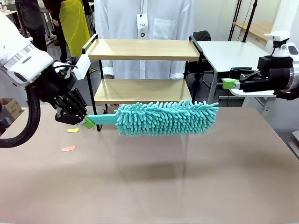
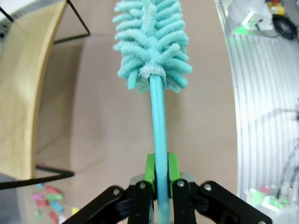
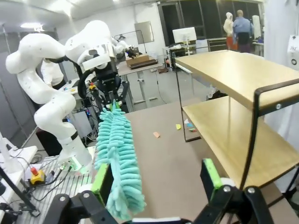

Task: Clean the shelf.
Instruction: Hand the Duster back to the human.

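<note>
The shelf point(image 1: 142, 49) stands at the far middle of the brown table, two light wooden boards in a thin black frame. My left gripper point(image 1: 85, 122) is shut on the flat handle of a teal fluffy duster point(image 1: 166, 117), held level well above the table in front of the lower board. In the left wrist view the green pads point(image 2: 150, 170) of the left gripper point(image 2: 161, 173) pinch the handle, the duster head point(image 2: 152, 42) points away, and the shelf point(image 2: 23, 93) lies to the left. My right gripper point(image 1: 230, 84) hovers open at the right of the shelf. Its own view shows the right gripper point(image 3: 156, 182) wide open, with the duster point(image 3: 117, 154) and shelf point(image 3: 233, 74) ahead.
A person in a white coat point(image 1: 145, 18) stands behind the shelf. Small paper scraps point(image 1: 68, 148) lie on the table near the left gripper, more near the shelf's foot point(image 3: 156, 135). A white side table point(image 1: 229, 51) stands at the back right.
</note>
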Robot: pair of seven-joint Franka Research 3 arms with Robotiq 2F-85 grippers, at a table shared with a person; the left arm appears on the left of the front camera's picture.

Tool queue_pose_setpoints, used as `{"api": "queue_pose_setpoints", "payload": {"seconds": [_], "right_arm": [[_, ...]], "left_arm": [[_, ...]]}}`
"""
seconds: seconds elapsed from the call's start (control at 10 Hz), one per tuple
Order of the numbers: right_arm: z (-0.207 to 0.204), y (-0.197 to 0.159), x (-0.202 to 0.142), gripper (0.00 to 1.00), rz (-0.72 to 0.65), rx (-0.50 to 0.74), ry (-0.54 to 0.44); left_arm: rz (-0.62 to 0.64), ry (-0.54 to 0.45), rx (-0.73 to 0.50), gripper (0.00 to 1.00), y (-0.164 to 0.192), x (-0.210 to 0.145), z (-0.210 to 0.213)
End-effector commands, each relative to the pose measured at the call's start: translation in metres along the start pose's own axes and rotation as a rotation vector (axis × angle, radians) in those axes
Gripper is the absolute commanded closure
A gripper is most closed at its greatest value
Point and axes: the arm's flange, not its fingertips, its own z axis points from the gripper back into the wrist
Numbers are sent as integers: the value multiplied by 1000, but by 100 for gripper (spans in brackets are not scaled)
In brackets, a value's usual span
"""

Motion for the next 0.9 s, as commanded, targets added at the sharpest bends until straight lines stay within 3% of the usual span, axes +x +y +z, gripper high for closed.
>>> {"api": "queue_pose_setpoints", "payload": {"seconds": [0.0,0.8], "right_arm": [[-2,15,-8,0,30,32,-48],[-18,28,-71,0,-39,81,64]], "left_arm": [[11,-28,-7,87,0,1,0],[11,-28,-7,87,0,1,0]]}}
